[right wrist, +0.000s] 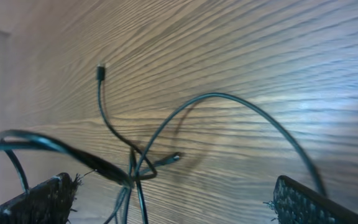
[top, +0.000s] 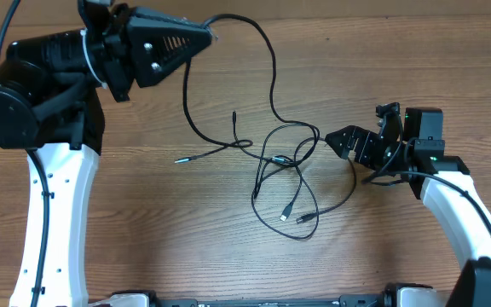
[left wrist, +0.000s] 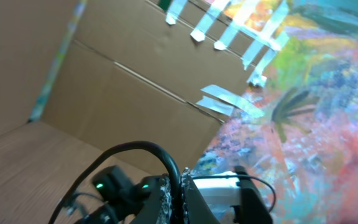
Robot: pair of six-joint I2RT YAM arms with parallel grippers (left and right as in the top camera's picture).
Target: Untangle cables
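While the left gripper [top: 206, 36] hangs raised near the table's far edge, pointing right with its fingers pressed together on one strand, the cables [top: 284, 162] lie knotted at the middle of the wooden table [top: 143, 247]. Reaching in low from the right side, the right gripper [right wrist: 174, 183] holds its fingers spread wide just beside the tangle. Open wood lies to the left of the loops and on their near side.
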